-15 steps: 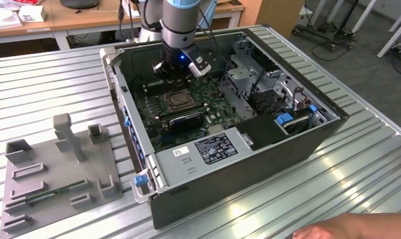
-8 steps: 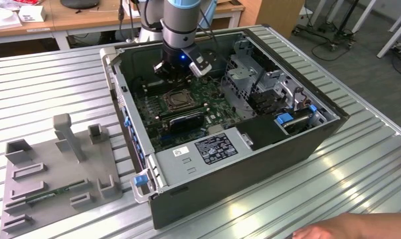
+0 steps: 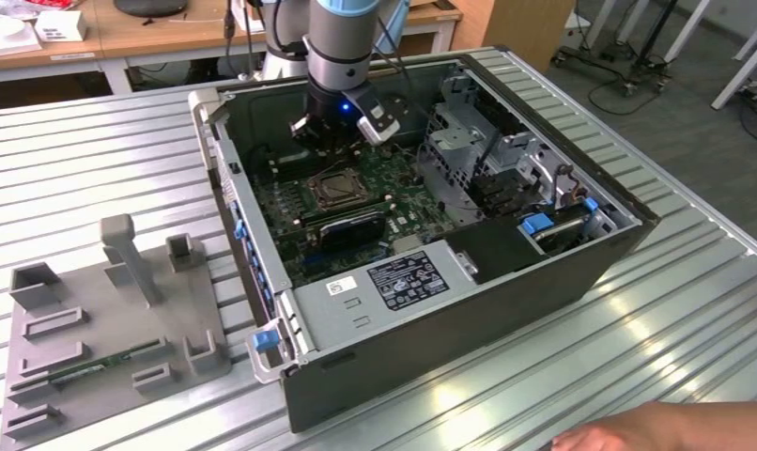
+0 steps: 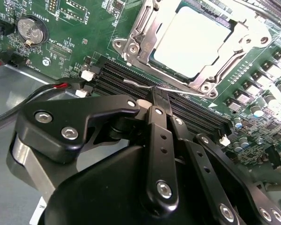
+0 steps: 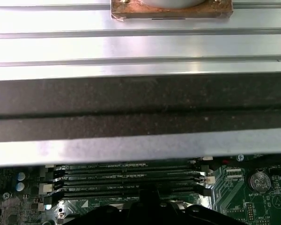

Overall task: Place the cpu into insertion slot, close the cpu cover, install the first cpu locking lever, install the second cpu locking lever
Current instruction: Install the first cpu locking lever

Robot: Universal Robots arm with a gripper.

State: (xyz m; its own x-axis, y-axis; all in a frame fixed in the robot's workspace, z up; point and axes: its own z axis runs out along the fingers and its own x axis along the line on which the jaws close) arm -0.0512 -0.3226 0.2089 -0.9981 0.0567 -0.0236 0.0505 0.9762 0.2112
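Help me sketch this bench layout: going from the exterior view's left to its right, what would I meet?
Grey holder tray → computer case's side wall with blue clips → processor socket → metal drive cage → a person's hand at the bottom edge.

light: bright, even | glare: slatted metal surface [image 3: 504, 404], cpu [image 4: 192, 40] top washed pale | shadow: deep inside computer case [image 3: 479, 348]
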